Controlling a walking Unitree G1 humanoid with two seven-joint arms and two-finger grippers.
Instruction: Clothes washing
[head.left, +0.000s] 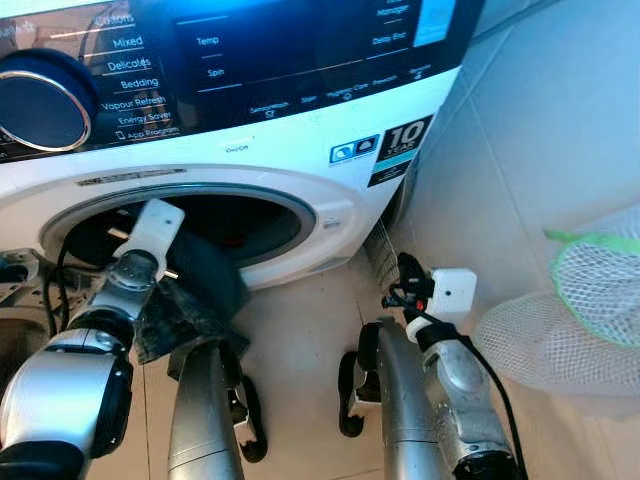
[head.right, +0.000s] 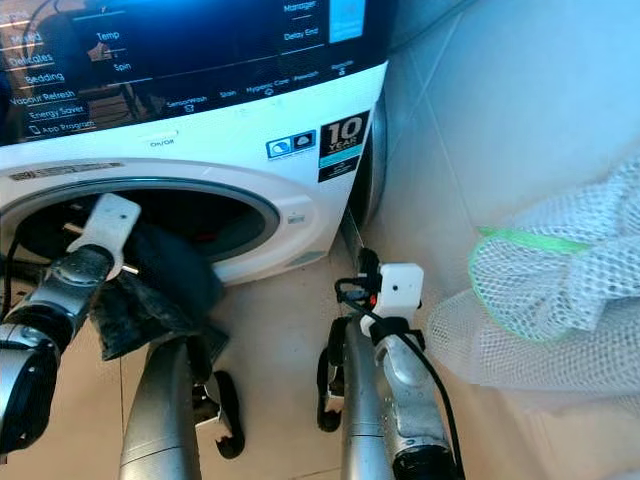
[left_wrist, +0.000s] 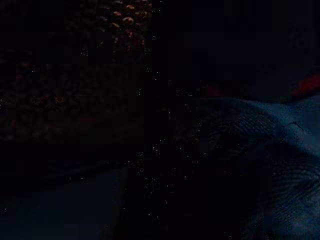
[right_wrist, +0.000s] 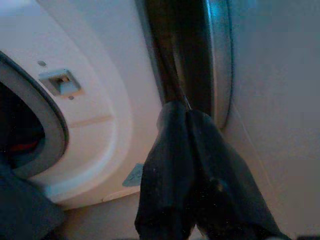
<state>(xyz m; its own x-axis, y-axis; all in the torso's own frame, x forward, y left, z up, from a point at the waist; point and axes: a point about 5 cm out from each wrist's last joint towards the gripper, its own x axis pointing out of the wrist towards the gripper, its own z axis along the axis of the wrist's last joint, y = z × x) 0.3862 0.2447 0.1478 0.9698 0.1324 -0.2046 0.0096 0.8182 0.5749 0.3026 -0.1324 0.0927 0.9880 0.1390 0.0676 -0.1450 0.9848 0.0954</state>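
Machine: white front-loading washing machine with a black control panel stood at twelve o'clock, its round drum opening uncovered.
Garment: dark grey-blue cloth garment lay half over the lower rim of the opening, part inside, part hanging out towards the tiled floor.
Left gripper: left gripper had reached into the opening at eleven o'clock, buried in the cloth; whether its fingers pinched the cloth I could not tell.
Right gripper: right gripper hung low at four o'clock, fingers pressed together on nothing, pointing at the machine's right edge.
Bag: white mesh laundry bag with green trim sat at three o'clock.
Advice: pushing deep and lifting the hanging tail over the rim looked wise, so nothing would catch in the door seal.
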